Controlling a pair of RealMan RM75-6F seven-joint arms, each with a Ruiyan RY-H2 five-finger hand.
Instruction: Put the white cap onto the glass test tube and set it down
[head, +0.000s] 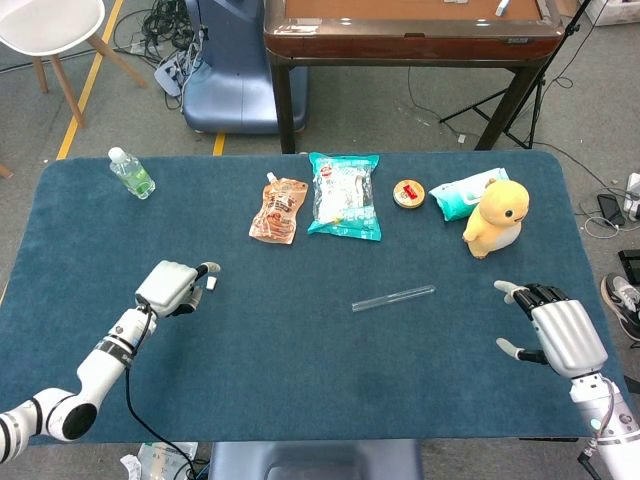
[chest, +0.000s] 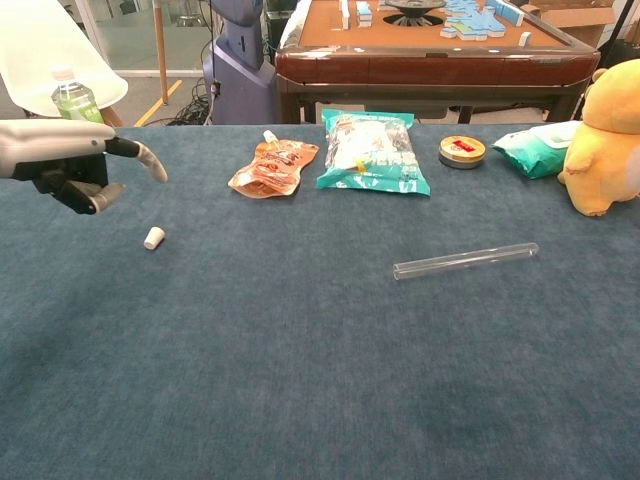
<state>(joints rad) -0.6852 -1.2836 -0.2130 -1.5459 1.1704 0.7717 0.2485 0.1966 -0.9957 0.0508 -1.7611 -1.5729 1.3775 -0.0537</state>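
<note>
The small white cap (chest: 153, 237) lies on the blue cloth at the left; in the head view the cap (head: 212, 283) peeks out just beyond my left hand's fingertips. My left hand (head: 172, 287) hovers open above and just left of it, holding nothing; the chest view shows the same left hand (chest: 70, 162) raised over the cloth. The clear glass test tube (head: 393, 298) lies on its side right of centre, also visible as the tube (chest: 466, 260) in the chest view. My right hand (head: 560, 333) stays open near the right edge, far from the tube.
Along the far side lie a green-liquid bottle (head: 131, 172), an orange pouch (head: 279, 210), a teal snack bag (head: 344, 195), a small round tin (head: 409, 193), a wipes pack (head: 460, 193) and a yellow plush duck (head: 496, 217). A wooden table (head: 410, 30) stands behind.
</note>
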